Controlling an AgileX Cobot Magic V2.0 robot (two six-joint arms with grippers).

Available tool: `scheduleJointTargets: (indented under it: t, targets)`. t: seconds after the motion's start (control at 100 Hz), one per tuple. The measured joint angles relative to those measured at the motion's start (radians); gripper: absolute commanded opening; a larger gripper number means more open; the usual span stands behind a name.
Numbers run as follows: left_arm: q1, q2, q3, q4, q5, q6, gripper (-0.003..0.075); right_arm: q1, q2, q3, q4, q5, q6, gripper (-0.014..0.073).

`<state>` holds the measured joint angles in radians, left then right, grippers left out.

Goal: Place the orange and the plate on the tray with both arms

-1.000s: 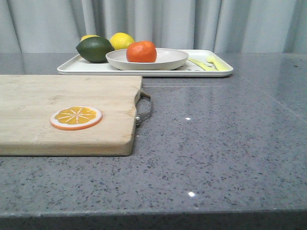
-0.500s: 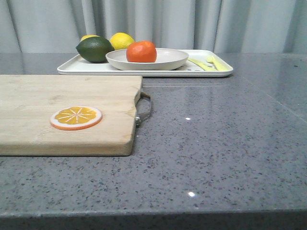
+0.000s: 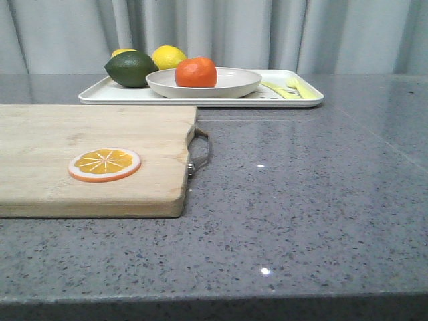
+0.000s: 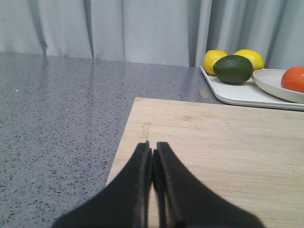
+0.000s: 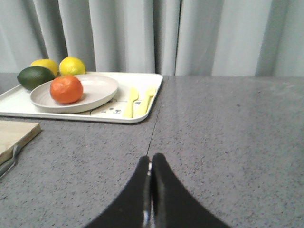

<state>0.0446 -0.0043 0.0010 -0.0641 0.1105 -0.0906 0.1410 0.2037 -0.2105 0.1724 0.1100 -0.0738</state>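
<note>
- One grey speckled surface [image 3: 301, 221] carries everything, with a pale curtain behind it.
- Nearest the camera on the left lies the wooden cutting board [image 3: 87, 154], its metal handle [image 3: 199, 152] pointing right; an orange slice [image 3: 104, 164] lies flat on it.
- At the far side sits the tray [image 3: 297, 99], its long axis running left to right across the front view.
- On the tray rests the plate [image 3: 231, 83], level and rim up, roughly in the tray's middle.
- On the plate's left part sits the orange [image 3: 196, 72], upright.
- Just left of the plate on the tray are a dark green fruit [image 3: 131, 69] and two lemons [image 3: 168, 57] behind it; yellow cutlery [image 3: 291, 87] lies on the tray's right end.
- Left end effector [image 4: 152, 148]: fingers together, empty, hanging over the near corner of the cutting board.
- Right end effector [image 5: 150, 164]: fingers together, empty, over bare surface, well short of the tray.
</note>
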Motion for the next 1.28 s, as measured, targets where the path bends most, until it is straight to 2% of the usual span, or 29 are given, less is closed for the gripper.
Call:
scheduleJointTargets:
  t: [0.16,0.3,0.55,1.28]
  targets:
    - [0.0,0.0,0.0,0.0,0.0,0.0,-0.0019,-0.033,-0.043,0.077,-0.127,-0.085,0.128,-0.0069]
    - [0.0,0.0,0.0,0.0,0.0,0.002,-0.0019,-0.093,-0.101,0.149,-0.172,-0.11,0.184,-0.0069]
    - [0.0,0.0,0.0,0.0,0.0,0.002,-0.0019,-0.149,-0.21,0.236,-0.2,-0.11,0.2,-0.0069]
    - [0.0,0.0,0.0,0.0,-0.002,0.002,-0.0019,-0.151,-0.214,0.24,-0.203,-0.091,0.204,-0.0069]
